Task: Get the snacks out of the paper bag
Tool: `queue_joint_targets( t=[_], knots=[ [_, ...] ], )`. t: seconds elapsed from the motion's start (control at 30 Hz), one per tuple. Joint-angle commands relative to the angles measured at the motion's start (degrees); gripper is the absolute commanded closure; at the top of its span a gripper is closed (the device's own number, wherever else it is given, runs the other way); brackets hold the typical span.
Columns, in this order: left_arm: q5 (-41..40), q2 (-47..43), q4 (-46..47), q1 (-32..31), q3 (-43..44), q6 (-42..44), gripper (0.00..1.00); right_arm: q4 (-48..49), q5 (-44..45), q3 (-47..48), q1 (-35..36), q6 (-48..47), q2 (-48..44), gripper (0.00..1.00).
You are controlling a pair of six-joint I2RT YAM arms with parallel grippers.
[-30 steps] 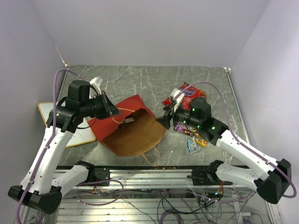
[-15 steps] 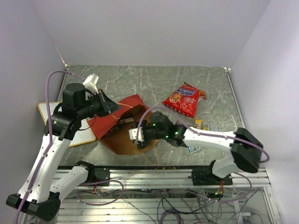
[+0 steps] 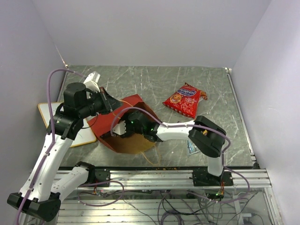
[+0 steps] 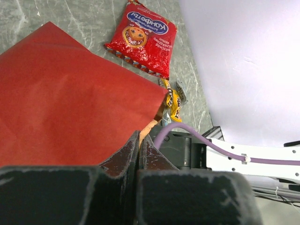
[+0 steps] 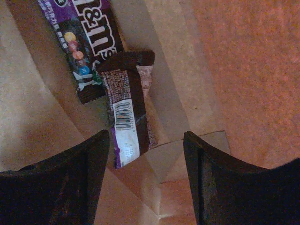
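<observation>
Right gripper [image 5: 144, 138] is inside the mouth of the paper bag [image 3: 136, 143], jaws apart, nothing between them. Its fingers [image 5: 61, 183] frame the bag's brown inner floor [image 5: 42, 108]. Two snacks lie there: a dark M&M's packet [image 5: 84, 42] with a purple end, and a brown bar packet [image 5: 125, 117] with a white barcode patch. The bar packet overlaps the lower end of the M&M's packet and lies just beyond the left finger, closer to it than to the right one. No contact visible between fingers and packets.

Left gripper [image 4: 139, 143] is clenched on the bag's tan handle, holding the red panel [image 4: 70, 93] lifted so the mouth faces the right arm. From the overhead view the left gripper [image 3: 109, 101] sits at the bag's far-left corner.

Red chip bag [image 3: 183, 101] lies flat on the table [image 3: 154, 82], outside the bag, well to its right; logo side up [image 4: 143, 37]. Yellow packet [image 4: 173, 101] lies near the chip bag's lower corner, also on the table. Pale blue packet [image 3: 191, 148] peeks out beside the right arm's elbow.

Whiteboard [image 3: 47, 111] lies at the table's left edge, partly under the left arm.
</observation>
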Motion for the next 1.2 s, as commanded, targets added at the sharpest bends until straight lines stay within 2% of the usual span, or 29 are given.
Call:
queue_joint_targets(
  t=[0.0,0.33,0.5,0.83,1.03,1.17],
  knots=[
    [1.9,0.0,1.04,0.09,2.63,1.8,0.93,2.18,3.76,2.67,-0.55,-1.08,3.94,0.36],
    [2.8,0.96,0.19,0.09,4.03,2.11,0.93,3.45,4.47,3.82,-1.69,-3.9,9.41,0.35],
    [-1.14,1.46,-2.05,0.09,5.82,1.83,0.93,6.74,2.92,1.05,-1.91,-6.26,8.58,0.35],
    [4.0,3.09,2.35,0.09,5.79,0.82,0.93,5.88,5.49,5.73,-2.67,-6.8,13.47,0.34],
    [4.67,2.07,2.43,0.09,4.84,-0.64,0.93,5.63,6.42,8.66,-2.81,-5.37,16.44,0.4],
    [4.48,1.13,2.32,0.09,4.11,-1.85,0.93,6.37,6.66,9.94,-2.81,-5.63,17.59,0.54]
  ],
)
